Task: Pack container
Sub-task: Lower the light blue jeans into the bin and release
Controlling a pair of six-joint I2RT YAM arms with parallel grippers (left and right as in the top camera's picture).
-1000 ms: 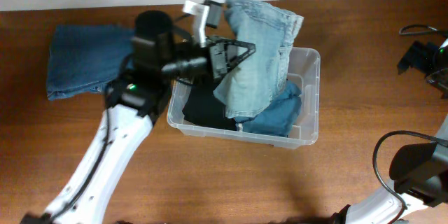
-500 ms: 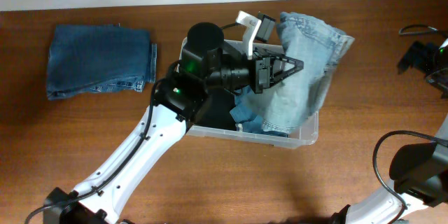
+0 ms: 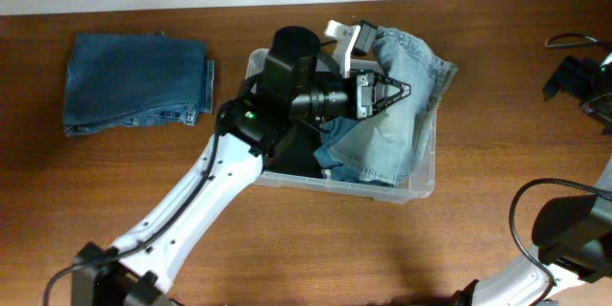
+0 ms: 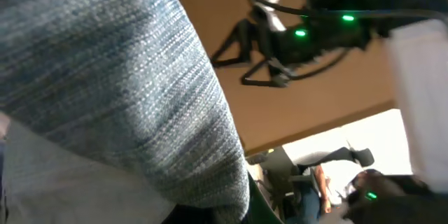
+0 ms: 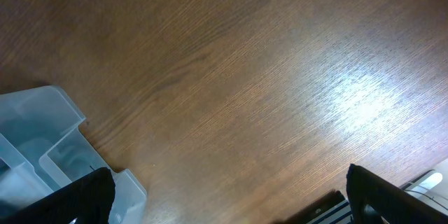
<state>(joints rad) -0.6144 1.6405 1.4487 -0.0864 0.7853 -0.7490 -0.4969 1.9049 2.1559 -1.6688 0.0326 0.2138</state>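
Note:
The container (image 3: 426,178) is a clear plastic bin in the middle of the table. It holds a dark garment (image 3: 290,152) and a teal-blue garment (image 3: 337,160). My left gripper (image 3: 384,92) is over the bin's far right part, shut on light blue jeans (image 3: 402,120) that drape into the bin and over its right rim. In the left wrist view the denim (image 4: 105,77) fills the left of the frame and hides the jaws. My right gripper (image 3: 579,76) is at the far right table edge; its wrist view shows it open (image 5: 231,210) and empty over bare wood.
Folded dark blue jeans (image 3: 134,82) lie on the table at the far left. A clear plastic corner (image 5: 49,140) shows at the lower left of the right wrist view. Black cables (image 3: 564,41) lie at the far right.
My left arm swung the light blue jeans right across the bin, so they now drape into it. The right arm has not moved.

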